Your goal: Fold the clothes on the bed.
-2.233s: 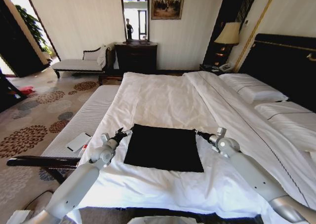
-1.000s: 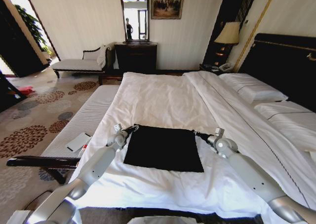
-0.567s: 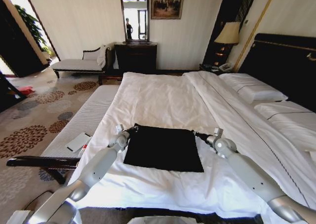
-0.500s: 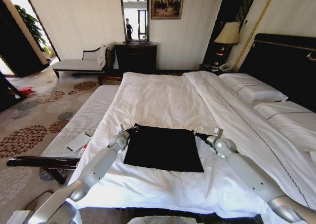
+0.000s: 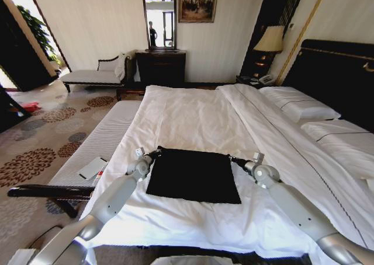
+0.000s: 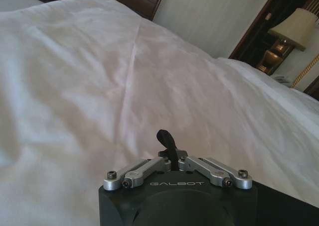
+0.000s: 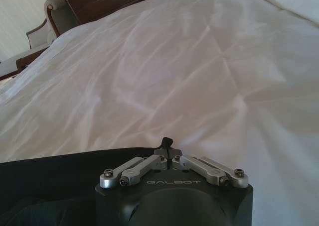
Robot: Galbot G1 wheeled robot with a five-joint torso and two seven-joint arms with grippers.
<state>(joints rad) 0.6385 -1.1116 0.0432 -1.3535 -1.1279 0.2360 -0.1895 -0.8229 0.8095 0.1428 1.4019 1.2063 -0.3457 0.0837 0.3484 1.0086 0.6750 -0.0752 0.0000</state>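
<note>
Both claws pinching soft black clothes (image 5: 193, 174)

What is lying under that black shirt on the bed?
Under the black T-shirt you can see the bed and its white duvet all around it. The shirt covers whatever is directly below. The left gripper and right gripper pinch its far corners.

Bare duvet (image 5: 193, 116) beyond shirt (image 5: 194, 174)
</note>
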